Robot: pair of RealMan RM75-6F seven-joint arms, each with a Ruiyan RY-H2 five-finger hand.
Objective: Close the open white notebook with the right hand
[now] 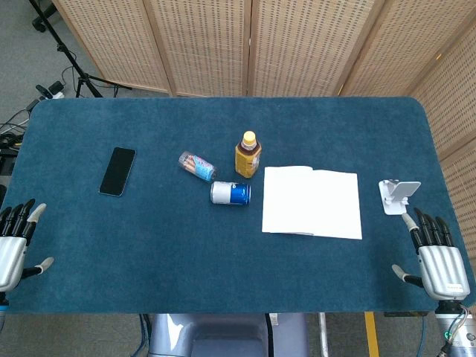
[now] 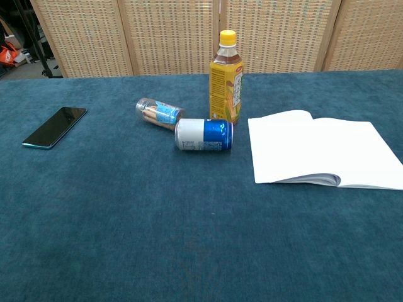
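One blue-carpeted table (image 1: 223, 282), woven folding screens (image 1: 245, 44) behind, white notebook (image 1: 312, 201) open, both hands' fingers spread, holding nothing.

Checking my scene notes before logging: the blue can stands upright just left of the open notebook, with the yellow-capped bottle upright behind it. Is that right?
Not quite. The blue can lies on its side, not upright; the chest view shows this plainly. The rest holds: it is just left of the open notebook, and the yellow-capped bottle stands upright behind it.

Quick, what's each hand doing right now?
Left hand: open, holding nothing.
Right hand: open, holding nothing, clear of the notebook.
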